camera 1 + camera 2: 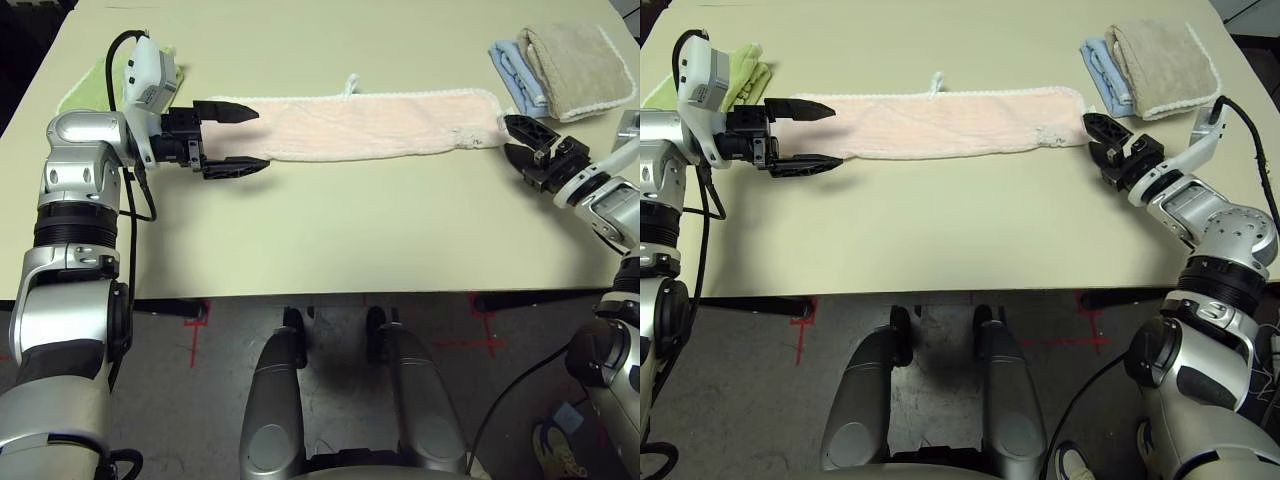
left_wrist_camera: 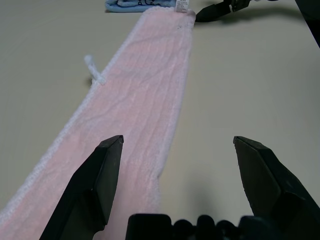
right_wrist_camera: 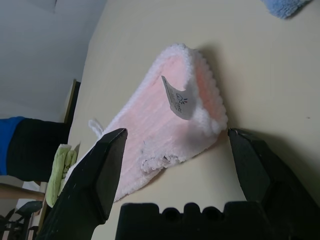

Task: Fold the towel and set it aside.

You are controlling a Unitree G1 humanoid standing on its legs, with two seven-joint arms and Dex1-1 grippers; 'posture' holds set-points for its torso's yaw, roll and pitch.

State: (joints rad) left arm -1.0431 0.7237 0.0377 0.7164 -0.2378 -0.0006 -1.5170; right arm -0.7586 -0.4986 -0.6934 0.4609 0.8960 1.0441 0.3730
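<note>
Two hands, left [image 1: 236,141] and right [image 1: 517,138], are waiting with fingers apart, gripping nothing. Pink towel [image 1: 350,127] is lying between them on the worktop [image 1: 320,230], a long strip, one end by each hand. Probably light, soft, floppy, not fragile; pinching both layers near the ends looks best, since a shallow grip is likely unfolding it. Beyond it, a hanging loop [image 1: 351,85] is sticking out.
</note>
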